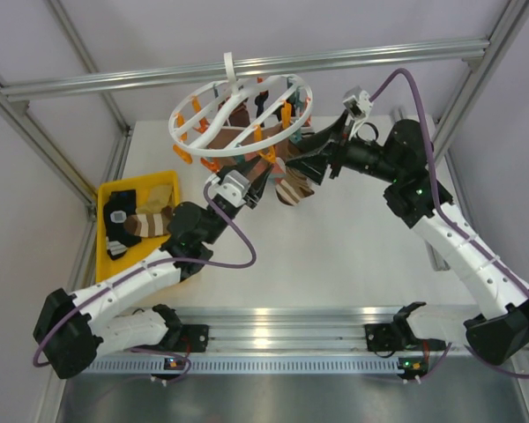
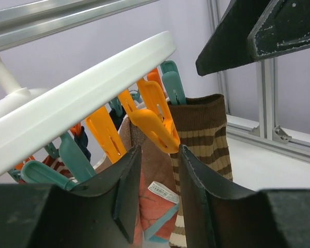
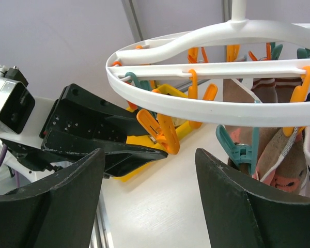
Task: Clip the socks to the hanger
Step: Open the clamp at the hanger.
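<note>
The white ring hanger hangs over the back of the table with orange and teal clips; it also shows in the left wrist view and the right wrist view. A brown-and-cream striped sock and a tan sock with an orange patch hang from it. My left gripper is under the ring, jaws a little apart, with the end of an orange clip between the fingertips. My right gripper is wide open and empty, facing the left gripper's fingers beneath the ring.
A yellow tray at the left holds more socks, one striped and one black. Aluminium frame bars run behind and beside the table. Both grippers crowd under the hanger's near side.
</note>
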`<state>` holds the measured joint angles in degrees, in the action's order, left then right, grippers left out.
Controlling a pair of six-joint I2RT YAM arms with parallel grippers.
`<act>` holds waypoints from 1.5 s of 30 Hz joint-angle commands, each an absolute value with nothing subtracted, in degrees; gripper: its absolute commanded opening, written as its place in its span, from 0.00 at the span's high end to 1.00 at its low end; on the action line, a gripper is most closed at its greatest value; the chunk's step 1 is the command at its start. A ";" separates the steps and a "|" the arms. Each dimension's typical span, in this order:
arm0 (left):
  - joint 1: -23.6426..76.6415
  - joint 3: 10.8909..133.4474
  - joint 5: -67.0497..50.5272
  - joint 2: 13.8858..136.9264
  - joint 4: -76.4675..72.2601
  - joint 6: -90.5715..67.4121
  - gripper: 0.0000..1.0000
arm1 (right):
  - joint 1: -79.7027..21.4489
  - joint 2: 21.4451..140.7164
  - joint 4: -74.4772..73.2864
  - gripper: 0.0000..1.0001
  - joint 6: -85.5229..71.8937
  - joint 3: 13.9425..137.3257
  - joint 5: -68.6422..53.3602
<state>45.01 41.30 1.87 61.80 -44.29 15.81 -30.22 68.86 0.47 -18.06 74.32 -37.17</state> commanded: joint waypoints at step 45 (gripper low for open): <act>43.16 46.41 -6.33 70.76 -56.35 10.99 0.96 | -31.91 68.21 1.84 0.32 -11.62 75.51 -33.49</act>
<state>42.89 44.91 -4.47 72.64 -56.10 11.07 -32.45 70.46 -0.10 -14.33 76.14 -33.45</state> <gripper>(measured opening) 0.225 0.678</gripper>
